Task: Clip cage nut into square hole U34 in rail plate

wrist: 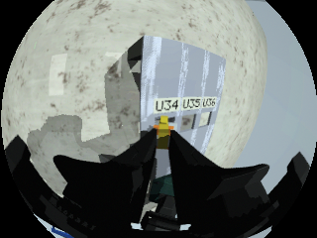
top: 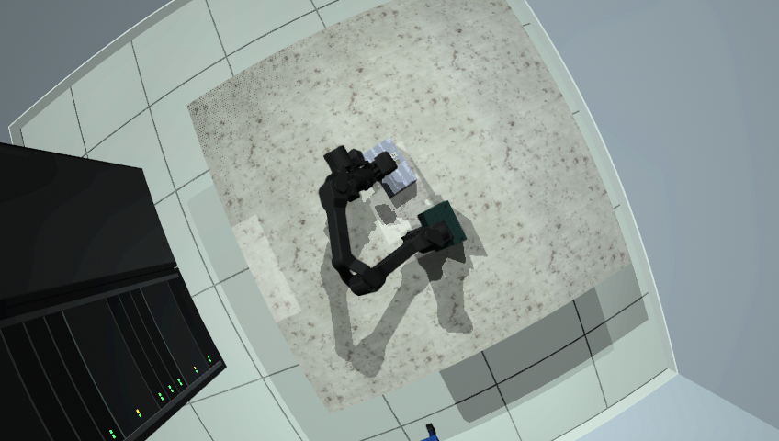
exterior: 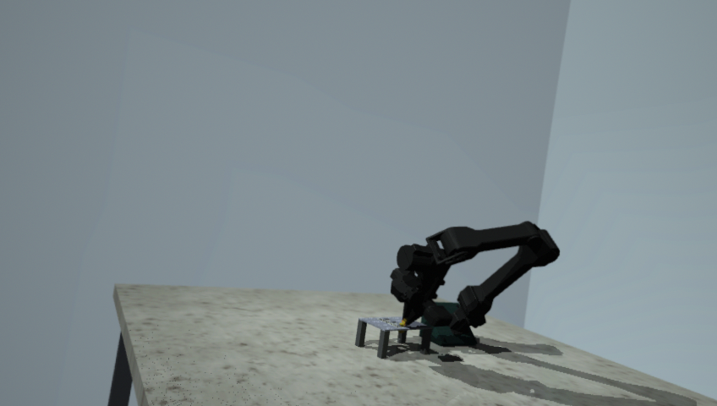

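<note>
Standing on the counter (top: pixel 464 98) (exterior: pixel 226 321) (wrist: pixel 74 30), just right of the middle in the exterior view — the rail plate (top: pixel 403 175) (exterior: pixel 380 325) (wrist: pixel 170 61). Lifted and brought right to the hole marked U34, seating unclear — the cage nut (exterior: pixel 402 322) (wrist: pixel 163 130), still to be clipped and freed. Farther right, nearly closed, gripping the nut between its fingertips: the claw (top: pixel 373 175) (exterior: pixel 406 320) (wrist: pixel 162 134), yet to open and withdraw.
</note>
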`<state>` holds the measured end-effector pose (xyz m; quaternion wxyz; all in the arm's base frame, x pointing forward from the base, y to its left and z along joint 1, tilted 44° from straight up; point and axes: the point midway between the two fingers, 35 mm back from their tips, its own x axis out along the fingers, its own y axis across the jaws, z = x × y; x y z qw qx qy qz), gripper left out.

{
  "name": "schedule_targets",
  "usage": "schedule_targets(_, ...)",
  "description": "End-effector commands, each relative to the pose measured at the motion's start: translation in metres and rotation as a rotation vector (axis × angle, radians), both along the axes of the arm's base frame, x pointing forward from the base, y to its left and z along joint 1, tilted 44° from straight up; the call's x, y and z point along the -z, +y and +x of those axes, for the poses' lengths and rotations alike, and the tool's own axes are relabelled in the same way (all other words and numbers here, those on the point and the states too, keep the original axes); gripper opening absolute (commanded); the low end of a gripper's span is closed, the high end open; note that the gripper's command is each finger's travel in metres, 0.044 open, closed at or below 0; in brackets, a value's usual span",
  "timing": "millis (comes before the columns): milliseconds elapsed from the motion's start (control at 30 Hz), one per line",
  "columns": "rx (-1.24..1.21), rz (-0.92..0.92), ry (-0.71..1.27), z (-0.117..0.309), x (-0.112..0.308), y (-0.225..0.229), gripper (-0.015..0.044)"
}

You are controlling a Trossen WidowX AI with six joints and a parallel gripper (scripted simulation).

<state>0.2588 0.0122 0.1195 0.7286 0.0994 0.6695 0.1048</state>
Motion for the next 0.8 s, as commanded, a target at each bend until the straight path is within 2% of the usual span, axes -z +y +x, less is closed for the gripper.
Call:
schedule_targets(0, 0.004, -0.012, -0.003, 0.0008, -0.0006, -0.0001, 0.0027)
schedule_targets(767, 0.002, 0.015, -0.003, 0.0009, -0.0001, 0.0, 0.0027)
